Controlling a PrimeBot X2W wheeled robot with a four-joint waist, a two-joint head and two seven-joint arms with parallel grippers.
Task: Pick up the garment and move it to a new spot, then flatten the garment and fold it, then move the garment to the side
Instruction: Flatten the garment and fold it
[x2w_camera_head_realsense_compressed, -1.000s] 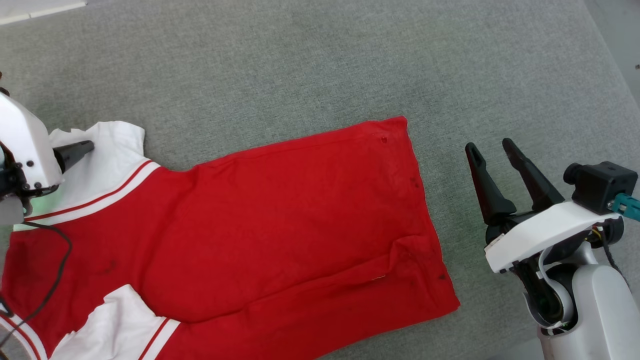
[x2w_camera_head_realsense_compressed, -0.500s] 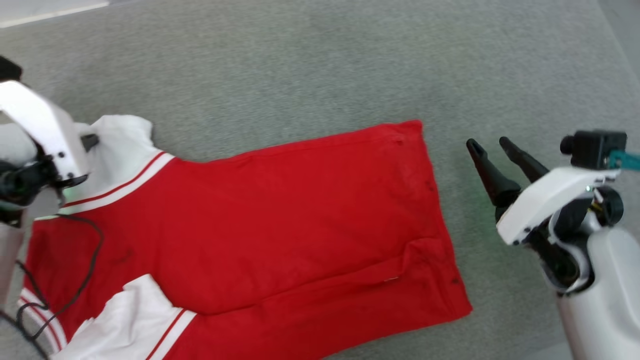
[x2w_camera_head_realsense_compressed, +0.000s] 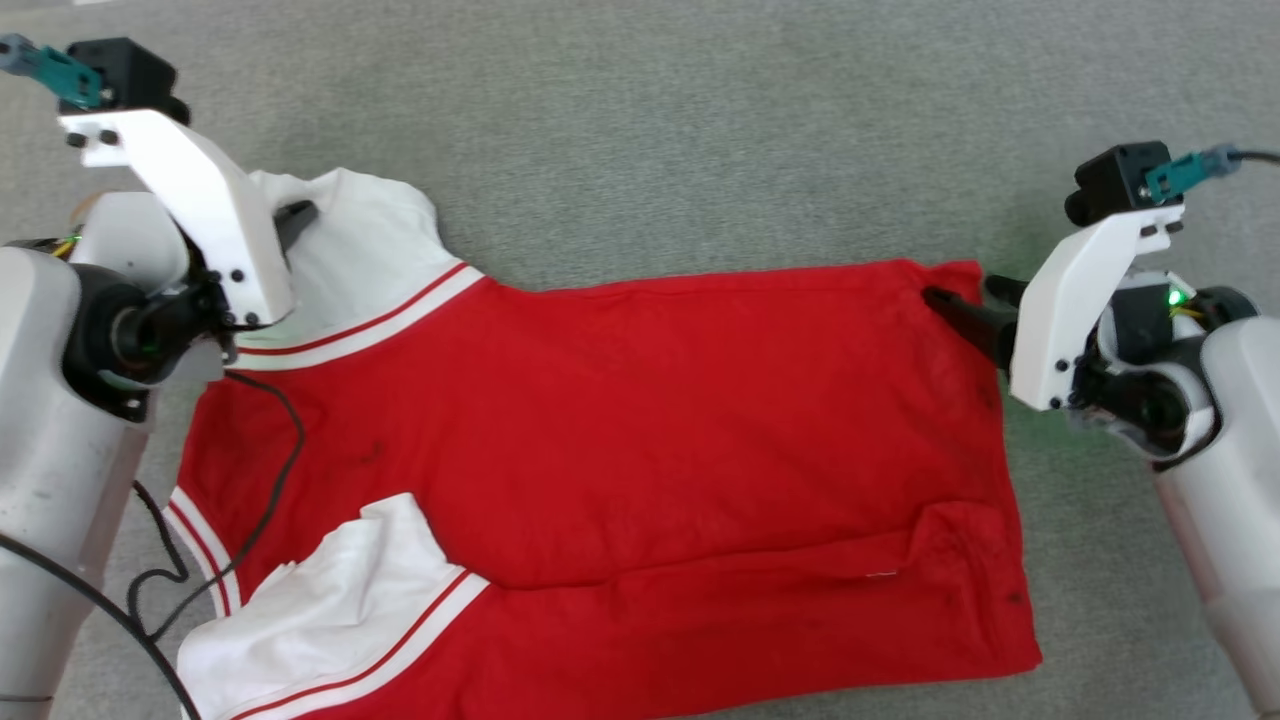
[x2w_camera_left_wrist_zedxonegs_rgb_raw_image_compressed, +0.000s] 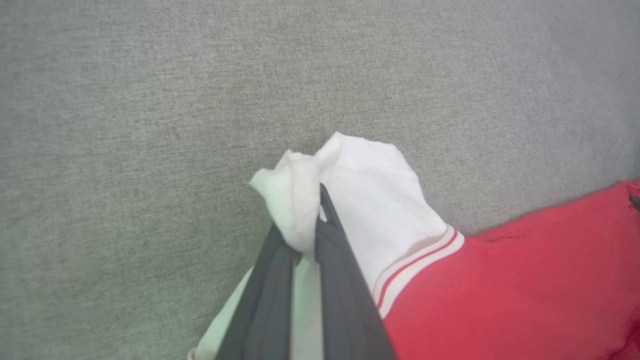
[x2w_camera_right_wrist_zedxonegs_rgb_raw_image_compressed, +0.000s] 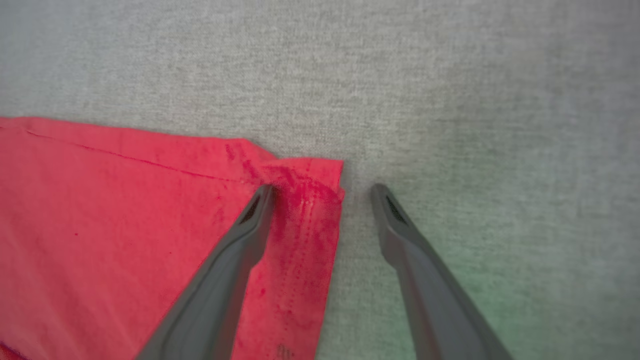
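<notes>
Looking down from the head view, the garment (x2w_camera_head_realsense_compressed: 620, 420) lies spread across the grey cloth surface (x2w_camera_head_realsense_compressed: 700, 120). Its collar end points toward the robot's left and its hem toward the right, so each arm has one far corner within reach. The left tool (x2w_camera_head_realsense_compressed: 300, 212) sits at the far white sleeve (x2w_camera_head_realsense_compressed: 370, 240), and the right tool (x2w_camera_head_realsense_compressed: 968, 296) at the far hem corner (x2w_camera_head_realsense_compressed: 950, 275). A lengthwise crease (x2w_camera_head_realsense_compressed: 760, 560) runs near the lower edge and the near sleeve (x2w_camera_head_realsense_compressed: 330, 580) is rumpled, so flattening looks unfinished.

In the left wrist view, the left tool is pressed together on a bunched tip of the sleeve. It pinches the cloth into a small raised peak, a hold suited to pulling the shirt taut.

In the right wrist view, the right tool is spread. One finger (x2w_camera_right_wrist_zedxonegs_rgb_raw_image_compressed: 240, 240) lies over the red cloth and the other over bare grey just beside the hem. It straddles the corner, seemingly ready to close.
</notes>
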